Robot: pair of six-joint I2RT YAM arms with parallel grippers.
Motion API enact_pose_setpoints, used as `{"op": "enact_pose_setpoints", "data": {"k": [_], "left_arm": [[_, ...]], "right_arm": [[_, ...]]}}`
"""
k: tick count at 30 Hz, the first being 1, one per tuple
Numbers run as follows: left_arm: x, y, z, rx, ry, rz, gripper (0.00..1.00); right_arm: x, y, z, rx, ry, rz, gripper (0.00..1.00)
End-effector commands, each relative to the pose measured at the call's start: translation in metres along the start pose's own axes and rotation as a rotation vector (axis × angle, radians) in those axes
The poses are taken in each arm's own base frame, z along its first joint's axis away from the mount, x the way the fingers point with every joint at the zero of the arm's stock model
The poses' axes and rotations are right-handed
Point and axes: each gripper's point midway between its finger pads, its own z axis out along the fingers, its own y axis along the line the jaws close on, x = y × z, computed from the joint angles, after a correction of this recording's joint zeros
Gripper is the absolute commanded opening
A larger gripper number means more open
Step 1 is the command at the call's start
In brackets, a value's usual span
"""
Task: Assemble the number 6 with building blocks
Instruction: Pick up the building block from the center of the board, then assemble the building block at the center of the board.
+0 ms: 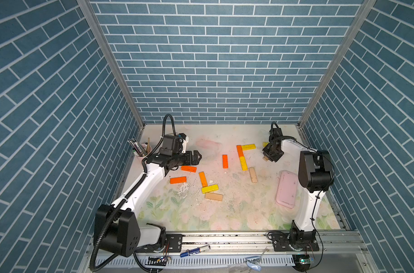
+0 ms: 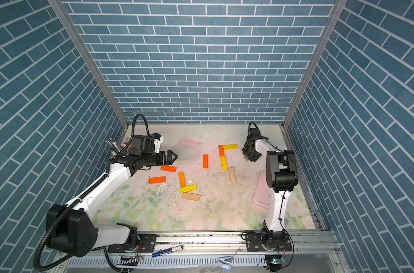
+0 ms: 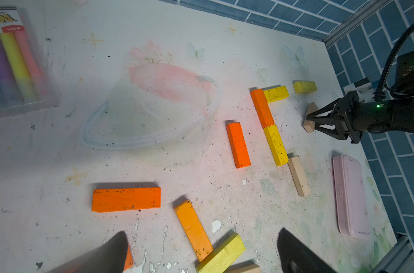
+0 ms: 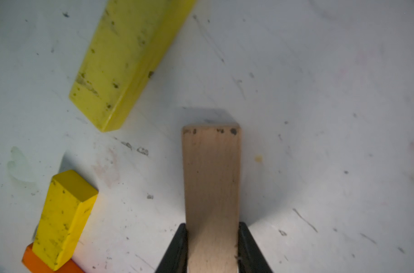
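My right gripper (image 4: 212,227) is shut on a plain tan building block (image 4: 212,175), held just above the table at the back right (image 1: 264,158). Beside it, a yellow block (image 1: 248,147), an orange block and a yellow block lie end to end as a corner and a long stroke. Another yellow block (image 4: 128,59) lies loose near the held one. My left gripper (image 1: 197,158) hangs open over the left middle, holding nothing. Below it lie several loose orange, yellow and tan blocks (image 3: 193,229).
A pink tray (image 1: 286,189) lies by the right arm's base link. A cup of pens (image 1: 139,149) stands at the back left, and a pack of coloured chalk sticks (image 3: 14,66) lies near it. Blue brick walls close in three sides.
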Motion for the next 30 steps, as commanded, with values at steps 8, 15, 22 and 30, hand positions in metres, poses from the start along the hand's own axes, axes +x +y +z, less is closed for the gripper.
{"op": "enact_pose_setpoints", "data": {"k": [8, 15, 22, 30], "left_arm": [[-0.009, -0.011, -0.011, 0.039, -0.053, -0.013, 0.99], [-0.009, -0.011, -0.013, 0.041, -0.058, -0.016, 0.99], [-0.009, -0.011, -0.012, 0.04, -0.058, -0.014, 0.99], [-0.009, -0.011, -0.012, 0.042, -0.054, -0.015, 0.99]], "right_arm": [[0.046, 0.021, -0.014, -0.042, 0.05, 0.315, 0.25], [0.059, 0.036, -0.009, -0.028, 0.032, 0.387, 0.25], [0.074, 0.051, 0.001, -0.009, 0.048, 0.429, 0.25], [0.079, 0.053, 0.007, 0.022, 0.023, 0.457, 0.28]]}}
